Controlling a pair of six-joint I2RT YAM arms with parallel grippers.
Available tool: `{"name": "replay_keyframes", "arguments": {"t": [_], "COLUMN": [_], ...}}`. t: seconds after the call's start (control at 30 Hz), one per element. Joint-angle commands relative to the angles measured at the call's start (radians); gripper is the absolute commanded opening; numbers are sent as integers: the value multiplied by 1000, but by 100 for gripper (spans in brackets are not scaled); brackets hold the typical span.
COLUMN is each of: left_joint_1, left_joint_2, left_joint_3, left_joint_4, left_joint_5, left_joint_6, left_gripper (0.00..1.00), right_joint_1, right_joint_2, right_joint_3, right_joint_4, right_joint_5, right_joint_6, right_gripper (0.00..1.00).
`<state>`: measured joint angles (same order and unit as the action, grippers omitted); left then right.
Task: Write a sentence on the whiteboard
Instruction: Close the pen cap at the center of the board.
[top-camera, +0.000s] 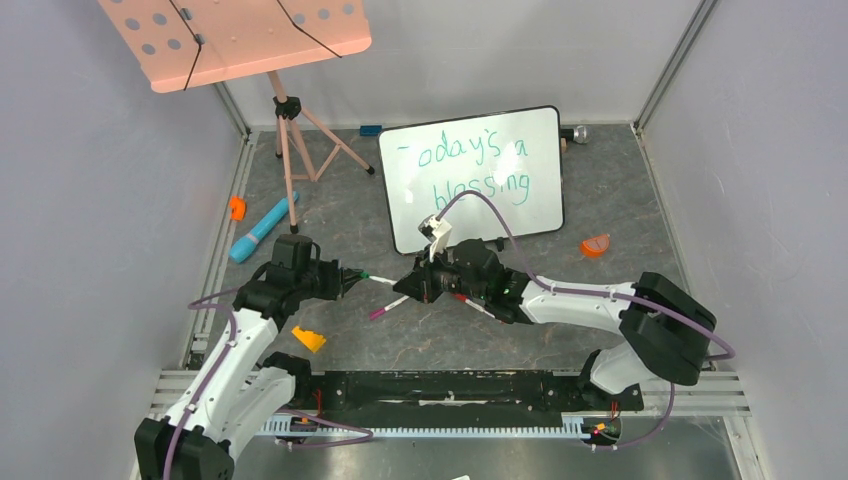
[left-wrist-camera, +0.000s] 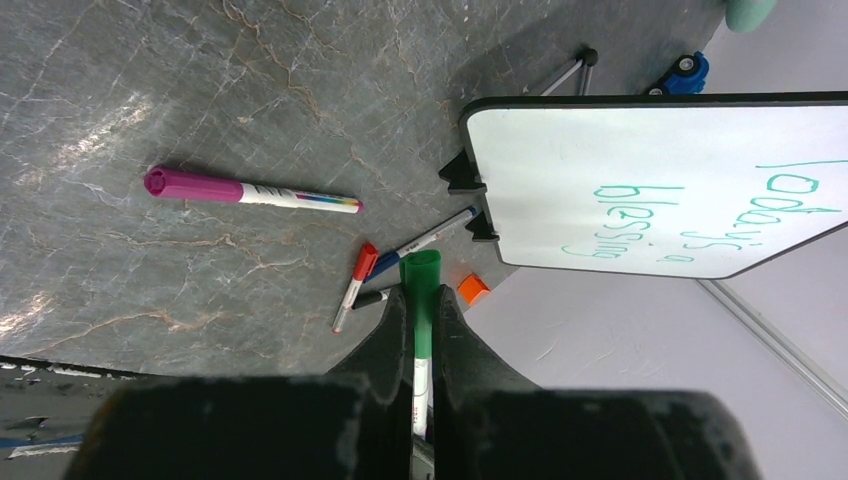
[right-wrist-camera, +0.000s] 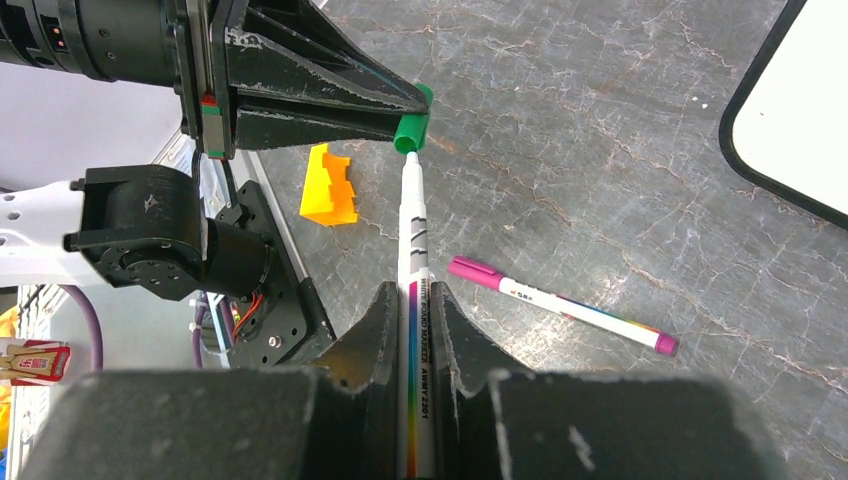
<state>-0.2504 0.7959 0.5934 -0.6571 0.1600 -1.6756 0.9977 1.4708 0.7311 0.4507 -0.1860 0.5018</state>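
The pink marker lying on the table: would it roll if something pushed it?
Probably: the pink marker is a slim round barrel lying flat on the smooth table. It looks stiff, and likely light, being thin plastic.

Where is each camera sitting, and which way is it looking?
Top external: high above and behind, looking down at the table, the whiteboard, the left arm and the right arm.
Left wrist: on the left arm, looking past the left hand, which pinches a green cap, at the whiteboard's sentence.
Right wrist: on the right arm, looking past the right hand, which grips the marker, toward the left hand.
Shared: both wrist views show the purple marker lying on the table.
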Motion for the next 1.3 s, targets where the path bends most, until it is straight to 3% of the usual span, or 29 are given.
{"name": "replay_keyframes", "arguments": {"t": [0.0,0.33,0.5,0.67,0.87,1.07,1.27], "left_joint_1": [-3,-17,-40,-71,-205,-376,-436], "left_joint_2": [-2,51,112,92,57,113,154], "left_joint_3": [14,20,55,45,3,-41,-82], "left_joint_4": [-2,-11,-21,10,121,248,343], "left_joint_5": [33,4,9,33,19,1,-1], "left_joint_6": [-35,16,56,-8,-147,-240,-270], "left_gripper": [2,2,2,2,2,2,2], "right_joint_1": [5,7,18,65,94,98,96], "right_joint_2": [23,79,133,146,220,208,207], "right_joint_3": [46,126,209,254,323,267,335], "right_joint_4": [59,-7,-128,-215,-287,-230,-374], "right_joint_5": [-3,4,26,178,290,318,325], "right_joint_6": [1,-25,-64,-147,-214,-229,-275], "right_gripper": [0,0,0,0,0,0,0]}}
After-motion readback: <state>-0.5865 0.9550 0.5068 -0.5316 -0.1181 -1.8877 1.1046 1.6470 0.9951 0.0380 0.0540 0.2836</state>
